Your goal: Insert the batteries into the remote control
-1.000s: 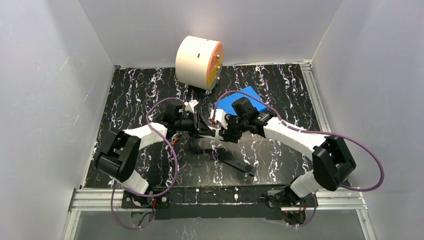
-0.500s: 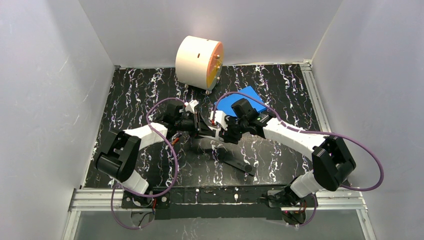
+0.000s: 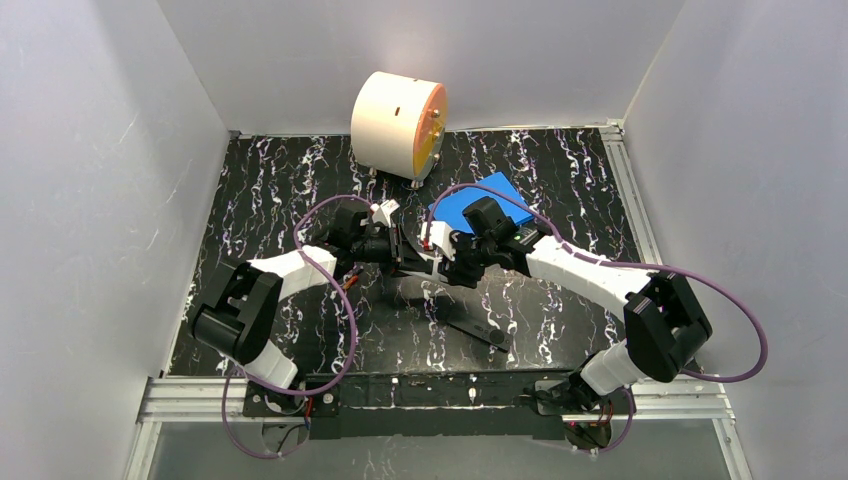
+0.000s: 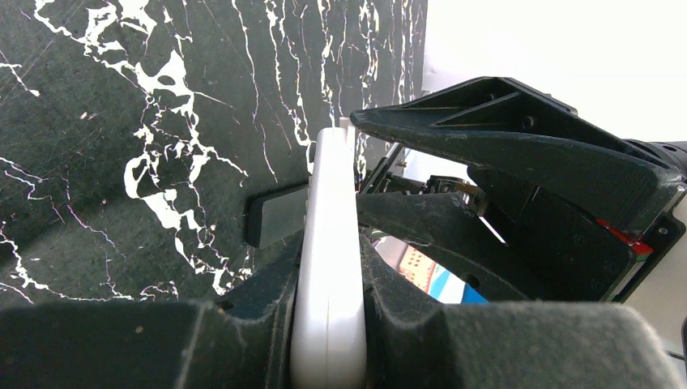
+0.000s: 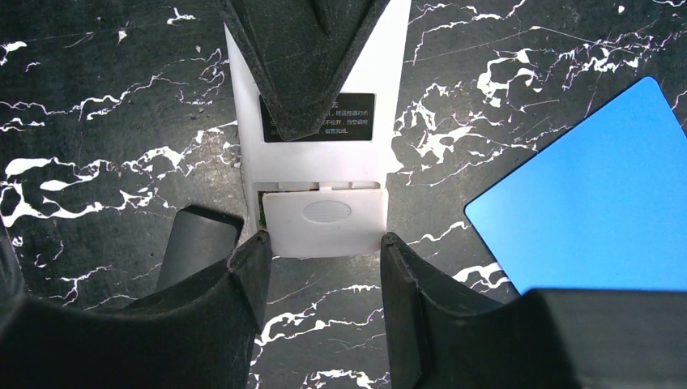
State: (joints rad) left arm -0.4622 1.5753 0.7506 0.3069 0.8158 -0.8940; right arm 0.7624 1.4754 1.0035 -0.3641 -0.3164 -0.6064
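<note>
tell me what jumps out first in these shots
The two arms meet mid-table over a white remote: the left gripper clamps it, and the right gripper appears to pinch its battery-cover end, where the cover looks slightly ajar. After that, the eye goes to the big cream-and-orange cylinder against the back wall, with a flat blue panel lying just in front of it to the right.
</note>
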